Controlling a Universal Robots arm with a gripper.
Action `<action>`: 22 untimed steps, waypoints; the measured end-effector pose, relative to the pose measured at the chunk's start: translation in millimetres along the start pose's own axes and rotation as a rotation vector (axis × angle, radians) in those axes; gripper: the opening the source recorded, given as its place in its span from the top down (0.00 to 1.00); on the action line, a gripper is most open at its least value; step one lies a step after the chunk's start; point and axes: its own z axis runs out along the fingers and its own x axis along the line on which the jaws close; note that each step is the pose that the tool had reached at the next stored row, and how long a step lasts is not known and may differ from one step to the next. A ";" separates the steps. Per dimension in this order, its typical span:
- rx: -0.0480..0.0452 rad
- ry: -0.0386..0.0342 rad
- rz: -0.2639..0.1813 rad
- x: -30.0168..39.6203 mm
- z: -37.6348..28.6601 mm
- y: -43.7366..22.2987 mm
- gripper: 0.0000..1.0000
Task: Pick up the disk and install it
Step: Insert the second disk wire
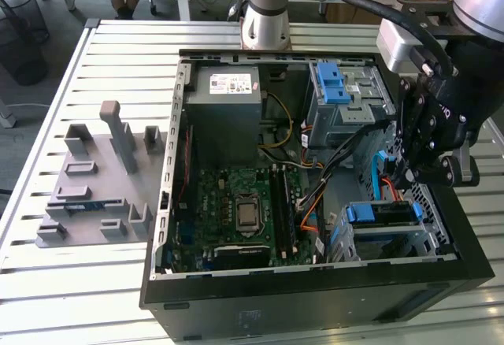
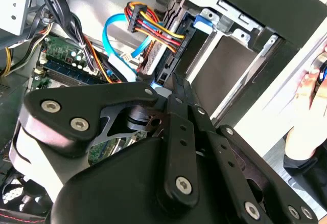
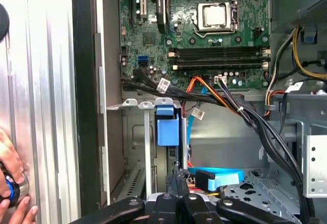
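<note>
The computer case point(image 1: 315, 298) lies open on the slatted metal surface point(image 1: 94, 282). The disk point(image 1: 376, 213) sits in a metal bay at the case corner on the exterior view's right, nearest the camera. It stands on its edge with its blue bracket uppermost, and its long axis runs along the case's near wall. In the second wrist view the disk point(image 2: 176, 40) is a dark slab beside a bundle of coloured cables point(image 2: 153, 27).

The gripper point(image 1: 403, 178) hangs just above the disk. In both wrist views its fingers point(image 2: 175, 88) point(image 3: 179, 183) are pressed together with nothing between them, their tips just beside the disk's edge.
</note>
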 end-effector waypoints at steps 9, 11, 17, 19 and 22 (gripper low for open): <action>0.0028 -0.0002 0.000 0.1 -11.3 3.1 0.89; 0.0033 -0.0005 0.000 0.1 -11.7 5.8 0.89; 0.0056 -0.0007 0.000 -0.4 -12.3 11.5 0.89; 0.0057 -0.0002 0.000 -2.1 -13.0 11.5 0.89; 0.0060 0.0048 0.000 -6.3 -15.0 11.8 0.89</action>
